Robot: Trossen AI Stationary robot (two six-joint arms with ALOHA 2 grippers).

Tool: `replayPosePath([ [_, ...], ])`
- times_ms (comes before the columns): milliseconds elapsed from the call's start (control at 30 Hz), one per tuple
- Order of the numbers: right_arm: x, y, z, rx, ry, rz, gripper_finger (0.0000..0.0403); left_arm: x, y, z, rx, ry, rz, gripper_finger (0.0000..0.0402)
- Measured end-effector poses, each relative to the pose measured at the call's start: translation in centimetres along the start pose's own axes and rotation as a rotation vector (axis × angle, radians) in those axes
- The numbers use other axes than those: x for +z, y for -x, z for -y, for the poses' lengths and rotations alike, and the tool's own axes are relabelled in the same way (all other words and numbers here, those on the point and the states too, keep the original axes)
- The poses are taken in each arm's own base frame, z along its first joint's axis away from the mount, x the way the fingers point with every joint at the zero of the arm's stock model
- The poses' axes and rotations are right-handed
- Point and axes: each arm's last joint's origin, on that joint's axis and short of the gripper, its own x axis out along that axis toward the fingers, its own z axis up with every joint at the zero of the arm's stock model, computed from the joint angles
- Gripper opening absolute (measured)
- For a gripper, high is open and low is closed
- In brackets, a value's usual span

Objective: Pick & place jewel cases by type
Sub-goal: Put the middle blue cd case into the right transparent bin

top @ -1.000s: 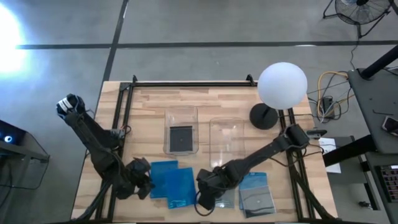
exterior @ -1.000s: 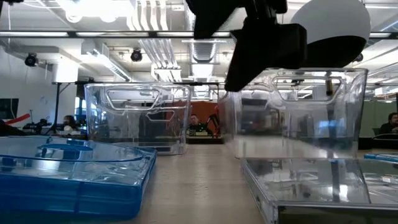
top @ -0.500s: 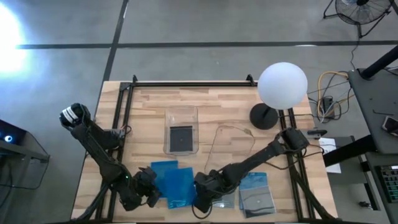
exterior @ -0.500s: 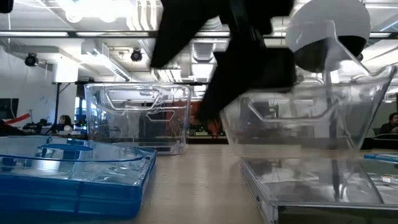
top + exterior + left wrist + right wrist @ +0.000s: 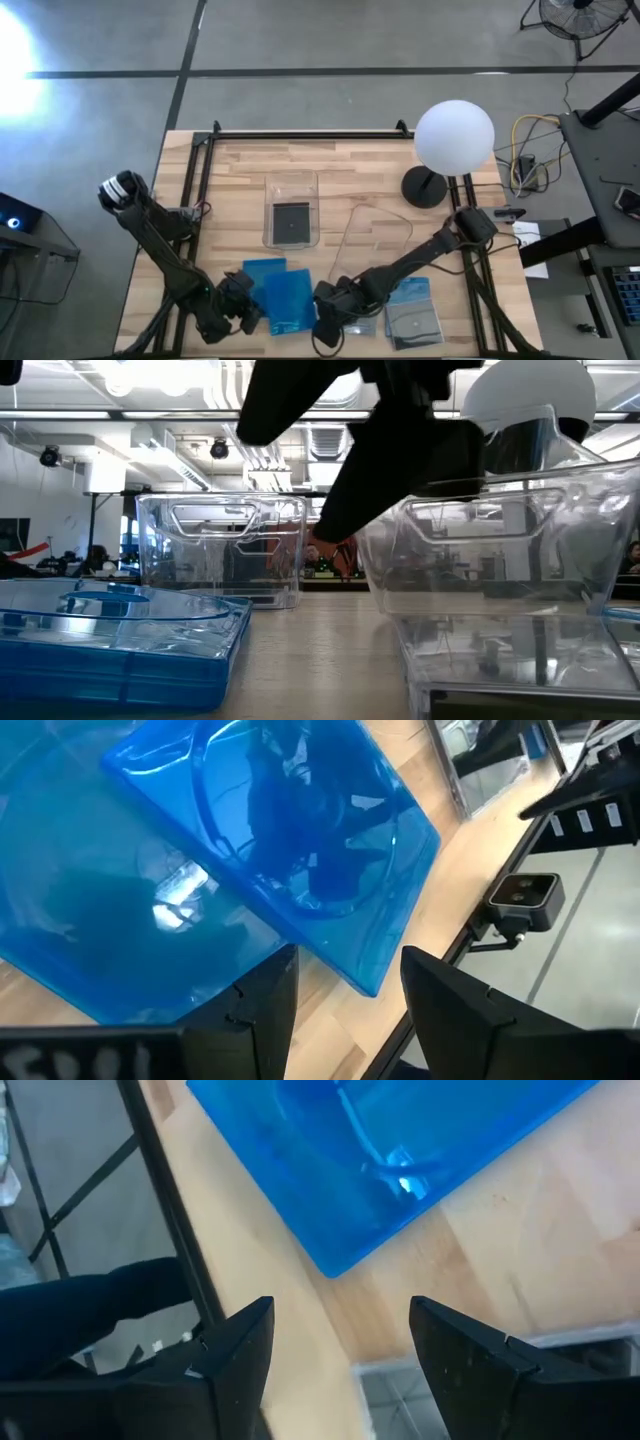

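Observation:
Two bright blue jewel cases [image 5: 280, 290] lie overlapping on the table near its near edge; in the left wrist view the upper blue case [image 5: 290, 830] rests on the lower blue case [image 5: 80, 920]. My left gripper [image 5: 243, 306] hangs open just left of them. My right gripper [image 5: 325, 315] is open just right of them, facing a blue case's corner [image 5: 340, 1265]. A dark case [image 5: 291, 222] lies in the left clear bin [image 5: 290, 185]. A blue-tinted case [image 5: 408, 292] and a dark grey case [image 5: 415, 322] lie on the table to the right.
The right clear bin [image 5: 375, 240] stands tipped and askew, leaning against my right arm [image 5: 420, 255]; in the low view the right clear bin [image 5: 500, 550] is raised off the table. A white globe lamp [image 5: 453, 135] stands at the far right. The table's black frame rail [image 5: 165, 1190] runs close by.
My left gripper has moved toward the near edge and right, up to the blue cases. My right arm has shifted slightly toward the near edge. The right clear bin has turned about and tipped, one side lifted, against that arm.

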Motion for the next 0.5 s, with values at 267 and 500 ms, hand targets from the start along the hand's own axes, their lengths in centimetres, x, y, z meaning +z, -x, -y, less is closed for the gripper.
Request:
replayPosePath([
  [267, -1.2, -0.4, -0.5, -0.036, -0.084, 0.069, 0.0228, -0.8, -1.6, -0.3, 0.017, 0.055, 0.002, 0.0161],
  [500, -0.9, 0.6, -0.6, -0.034, -0.111, 0.081, 0.0228, -1.1, -2.1, 0.0, 0.017, 0.012, 0.003, 0.0161],
])
